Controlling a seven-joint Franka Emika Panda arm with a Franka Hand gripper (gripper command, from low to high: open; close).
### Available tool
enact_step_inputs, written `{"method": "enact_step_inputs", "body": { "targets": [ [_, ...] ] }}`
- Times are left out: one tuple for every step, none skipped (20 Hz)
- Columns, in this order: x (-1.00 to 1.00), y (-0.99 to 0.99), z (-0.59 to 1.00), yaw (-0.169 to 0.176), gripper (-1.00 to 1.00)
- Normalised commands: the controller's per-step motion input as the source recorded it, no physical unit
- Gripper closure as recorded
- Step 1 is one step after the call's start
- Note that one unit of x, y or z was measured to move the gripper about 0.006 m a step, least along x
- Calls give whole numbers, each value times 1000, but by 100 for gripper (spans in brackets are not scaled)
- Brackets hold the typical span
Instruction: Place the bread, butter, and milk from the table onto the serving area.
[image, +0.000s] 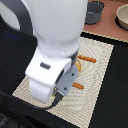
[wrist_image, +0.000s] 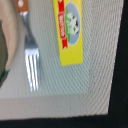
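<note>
Only the wrist view shows the butter (wrist_image: 70, 31) beside the fork (wrist_image: 31, 65); fingers' state unclear.

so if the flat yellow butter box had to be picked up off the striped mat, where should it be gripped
The flat bright-yellow rectangular butter box lies label-up on the cream striped placemat, beside the silver fork but apart from it. Probably come straight down from above and close the tool across the two long edges, near mid-length: that is its narrow span, and the mat shows clear on both sides.
</note>
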Motion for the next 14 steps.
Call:
{"method": "enact_step_inputs", "body": {
  "targets": [
    [-734, 717, 363, 0, -100],
    [-803, 640, 254, 5, -100],
    [-823, 643, 254, 9, -100],
    [-829, 646, 206, 12, -100],
    [-866, 614, 114, 24, -100],
    [-897, 591, 63, 27, -100],
    [-909, 589, 29, 27, -100],
    [-917, 580, 3, 31, -100],
    [-920, 566, 0, 32, -100],
    [-929, 537, 0, 36, -100],
    [-946, 523, 0, 38, -100],
    [-957, 511, -51, 38, -100],
    [-986, 489, -123, 34, -100],
    [-994, 500, -149, 28, -100]
  ]
}}
